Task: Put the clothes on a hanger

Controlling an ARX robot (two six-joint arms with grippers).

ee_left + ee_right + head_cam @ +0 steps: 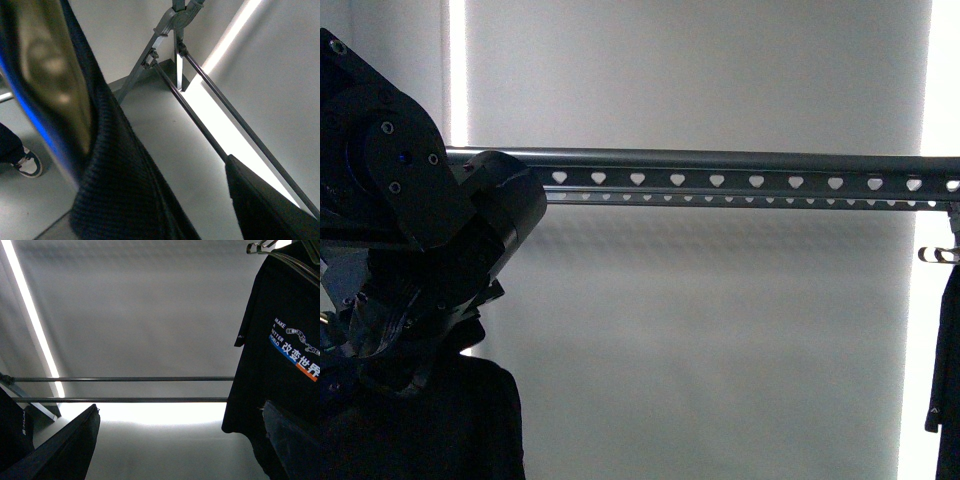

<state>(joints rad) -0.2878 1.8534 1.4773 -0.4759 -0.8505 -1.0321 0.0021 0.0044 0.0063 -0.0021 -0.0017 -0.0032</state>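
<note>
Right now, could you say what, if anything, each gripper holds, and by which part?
The right gripper is open, holding nothing; the T-shirt hangs from a coat hanger. Dark fabric crowds the view of the left gripper, so I cannot tell.

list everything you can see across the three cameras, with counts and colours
rack rail: 1, grey, row of heart-shaped holes, across the upper front view
lower rods: 2, dark grey, parallel
rack legs: at least 2, grey, meeting at a bracket
printed T-shirt: 1, black with white MAKE text and a chain graphic, hanging on the coat hanger
coat hanger: 1, silver, at the T-shirt's top
plain garment: 1, dark with a small white logo, at the rods' other end
dark cloth: 1, black, below the left arm
shoe: 1, white and dark, on the floor
left arm: 1, black, before the rail's left end
right gripper: 1, dark, fingers apart, empty
</note>
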